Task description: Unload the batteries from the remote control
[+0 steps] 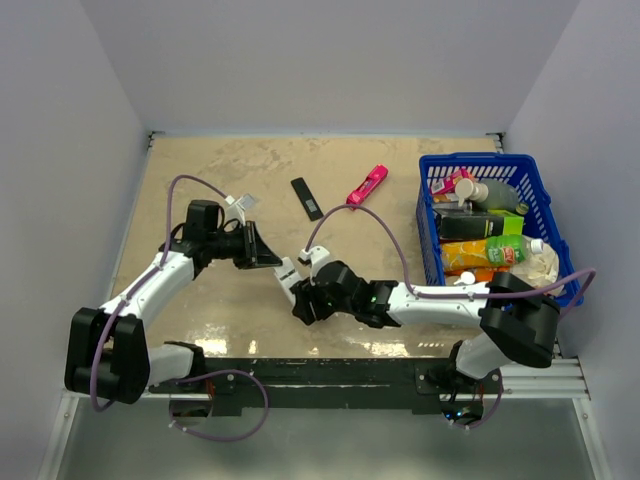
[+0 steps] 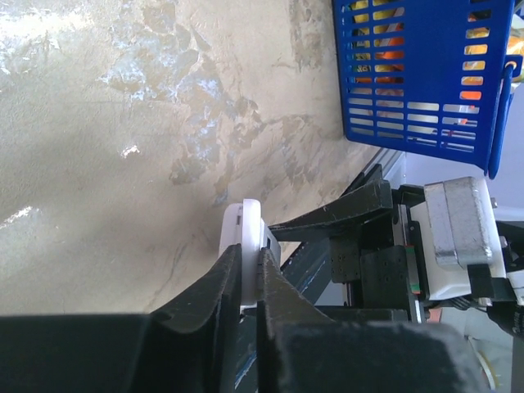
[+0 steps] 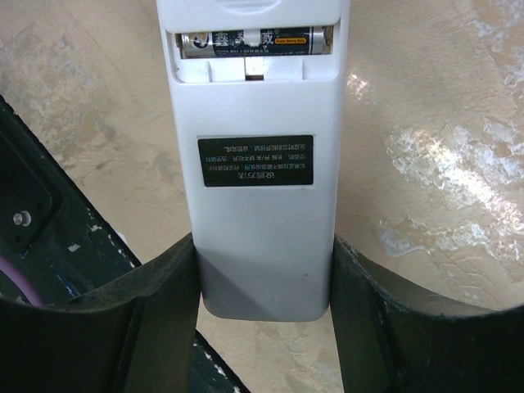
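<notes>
The blue basket [image 1: 478,158] at the table's right side holds a green bottle [image 1: 497,248], a dark carton [image 1: 468,222] and other packets. The table [image 1: 200,180] is mottled beige, closed in by pale walls [image 1: 300,60]. A black remote [image 1: 307,198] and a pink remote [image 1: 367,185] lie near its back. The right fingers [image 3: 160,311] clamp the white remote [image 3: 255,221], whose open bay holds one dark battery [image 3: 255,41]. The battery's print and the remote's black sticker [image 3: 255,161] are too small to read. The left fingers [image 2: 217,286], narrow, pinch what looks like the white remote's thin far end.

White-and-black arms [image 1: 150,285], purple cables [image 1: 186,181] — matte black fingers [image 3: 155,327]
</notes>
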Robot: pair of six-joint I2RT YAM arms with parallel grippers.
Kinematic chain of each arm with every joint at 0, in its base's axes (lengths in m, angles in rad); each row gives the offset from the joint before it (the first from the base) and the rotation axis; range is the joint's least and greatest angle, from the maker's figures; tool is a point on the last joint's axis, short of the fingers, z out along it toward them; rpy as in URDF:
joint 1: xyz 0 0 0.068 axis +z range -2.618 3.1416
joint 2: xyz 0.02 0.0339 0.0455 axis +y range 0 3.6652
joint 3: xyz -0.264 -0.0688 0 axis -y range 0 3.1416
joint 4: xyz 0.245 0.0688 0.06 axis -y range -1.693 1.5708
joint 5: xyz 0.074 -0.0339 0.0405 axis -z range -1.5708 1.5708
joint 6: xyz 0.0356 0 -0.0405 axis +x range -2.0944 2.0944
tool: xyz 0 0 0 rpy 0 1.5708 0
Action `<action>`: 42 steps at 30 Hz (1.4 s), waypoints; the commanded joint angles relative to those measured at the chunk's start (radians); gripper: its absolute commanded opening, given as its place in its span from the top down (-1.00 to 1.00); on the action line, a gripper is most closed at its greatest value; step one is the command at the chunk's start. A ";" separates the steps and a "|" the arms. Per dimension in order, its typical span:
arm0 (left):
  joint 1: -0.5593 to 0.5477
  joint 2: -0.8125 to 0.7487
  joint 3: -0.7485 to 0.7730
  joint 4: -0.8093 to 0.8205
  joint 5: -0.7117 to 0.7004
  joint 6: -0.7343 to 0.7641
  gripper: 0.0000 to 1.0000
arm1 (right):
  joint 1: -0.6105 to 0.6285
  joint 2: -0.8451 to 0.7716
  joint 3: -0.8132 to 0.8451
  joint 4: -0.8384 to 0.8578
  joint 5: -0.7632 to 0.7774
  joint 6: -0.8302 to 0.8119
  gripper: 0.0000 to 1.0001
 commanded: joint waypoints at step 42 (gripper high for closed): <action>-0.021 0.181 -0.014 -0.093 -0.397 0.026 0.99 | -0.003 -0.033 -0.003 -0.214 0.212 0.157 -0.03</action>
